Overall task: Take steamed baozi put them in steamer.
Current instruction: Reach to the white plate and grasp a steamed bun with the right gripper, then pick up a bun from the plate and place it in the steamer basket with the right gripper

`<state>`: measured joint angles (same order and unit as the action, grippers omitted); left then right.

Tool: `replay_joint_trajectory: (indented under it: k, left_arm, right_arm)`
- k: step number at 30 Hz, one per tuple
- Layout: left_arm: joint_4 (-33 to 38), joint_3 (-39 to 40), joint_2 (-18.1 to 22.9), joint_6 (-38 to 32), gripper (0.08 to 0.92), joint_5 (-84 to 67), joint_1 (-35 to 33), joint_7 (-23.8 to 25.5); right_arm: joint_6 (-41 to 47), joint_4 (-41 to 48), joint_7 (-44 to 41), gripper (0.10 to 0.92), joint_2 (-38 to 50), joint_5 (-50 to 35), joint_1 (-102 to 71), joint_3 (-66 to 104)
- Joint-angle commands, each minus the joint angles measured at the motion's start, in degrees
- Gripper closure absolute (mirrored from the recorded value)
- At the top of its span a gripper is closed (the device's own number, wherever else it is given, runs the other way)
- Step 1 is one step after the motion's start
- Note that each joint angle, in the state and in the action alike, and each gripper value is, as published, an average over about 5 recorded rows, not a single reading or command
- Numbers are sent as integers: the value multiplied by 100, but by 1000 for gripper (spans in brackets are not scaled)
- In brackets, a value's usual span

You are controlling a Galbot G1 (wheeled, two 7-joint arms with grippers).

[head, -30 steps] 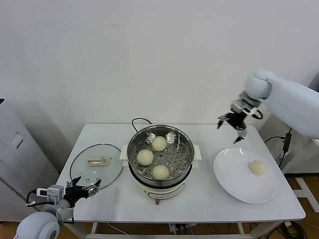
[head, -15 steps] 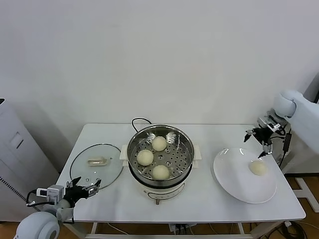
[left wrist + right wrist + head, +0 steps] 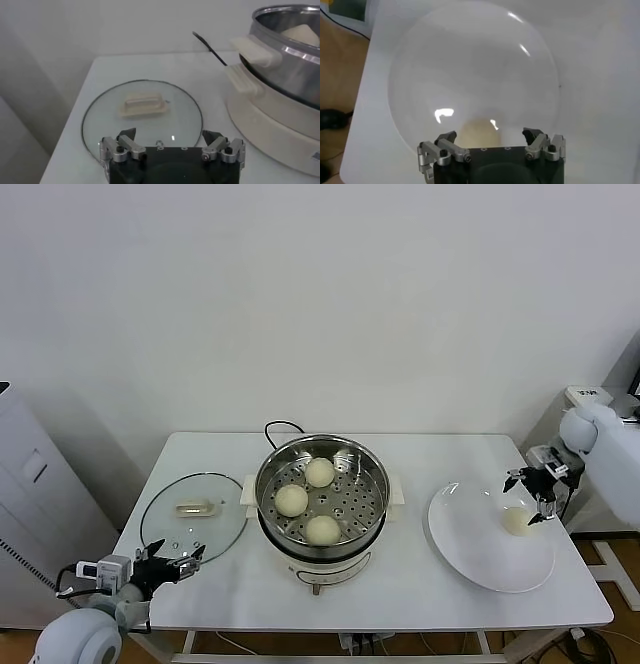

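white bench [image 3: 420, 584] with the steamer [image 3: 321, 502] at its middle: shiny steel pot on a white base, black cord running off toward the far edge. three buns [image 3: 319, 472] sit on the perforated tray inside, one toward the far side, one toward the left, one toward the near side, apart from one another.

fourth bun [image 3: 516, 521] lies on the white plate [image 3: 470, 549] toward the right edge of the bench, on the plate's right part. in the right wrist view it shows as a pale patch [image 3: 479, 131] on the plate [image 3: 470, 60] just ahead of the jaws.

right gripper [image 3: 533, 489] hangs over the plate close above that bun, jaws spread wide, nothing between them; whether a fingertip touches the bun, cannot tell.

glass lid [image 3: 194, 515] with pale handle lies flat near the left edge, beside the steamer, apart from it.

left gripper [image 3: 170, 562] is parked low at the near left corner, at the near rim of the lid, jaws spread, holding nothing. left wrist view shows lid [image 3: 142, 117] and steamer [image 3: 285, 100] ahead of it.
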<state>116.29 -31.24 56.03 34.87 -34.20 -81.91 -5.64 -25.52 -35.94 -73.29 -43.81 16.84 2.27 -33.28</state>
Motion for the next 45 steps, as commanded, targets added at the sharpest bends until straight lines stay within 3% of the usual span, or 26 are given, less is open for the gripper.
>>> replay_joint_trajectory:
  k: [1, 16, 32, 40, 45]
  left_arm:
    - [-7, 35, -20, 4, 177, -1, 27, 4]
    - [-13, 153, -66, 8, 177, 2, 77, 11]
    - [30, 140, -59, 19, 177, 2, 66, 4]
    - [85, 96, -63, 58, 177, 2, 40, -14]
    - [114, 25, -42, 65, 177, 4, -34, -26]
  right_arm:
    - [-89, 394, 325, 203, -113, 575, -645, 857]
    - [41, 563, 863, 212, -304, 950, -868, 1484]
    - [78, 401, 410, 539, -186, 764, -778, 1444]
    - [220, 22, 141, 572, 88, 366, -531, 909]
    - [626, -645, -109, 575, 524, -624, 196, -491]
